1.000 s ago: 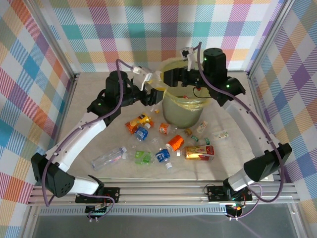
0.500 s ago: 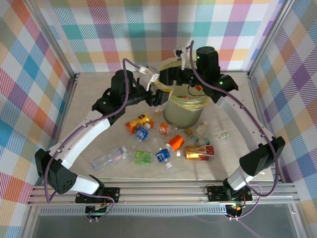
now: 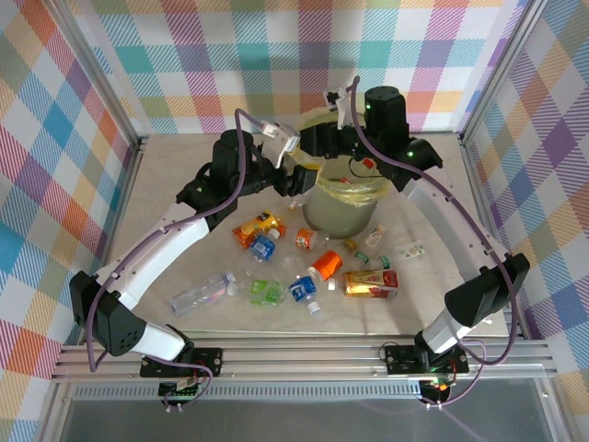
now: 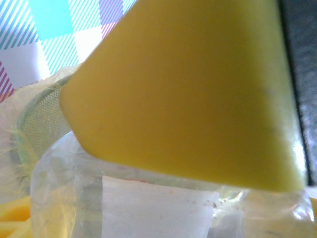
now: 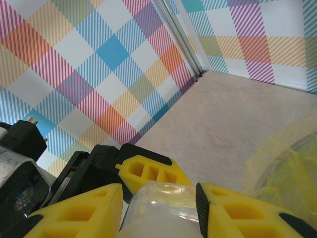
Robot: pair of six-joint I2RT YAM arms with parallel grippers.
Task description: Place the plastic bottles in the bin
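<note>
Clear bottle, white label, words too blurry to read. Held up by left rim of pale-green bin. Right tool squeezed tight on it; second ago its fingers stood wide. Left tool touches bottle, grip cannot tell. Other bottles lie on desk.

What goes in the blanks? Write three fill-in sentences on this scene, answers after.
The right gripper is ____ on a clear bottle.
The bin has a ____ liner over its rim.
The loose bottles lie ____ the bin, on the table.
Missing: shut; yellow; outside.
</note>
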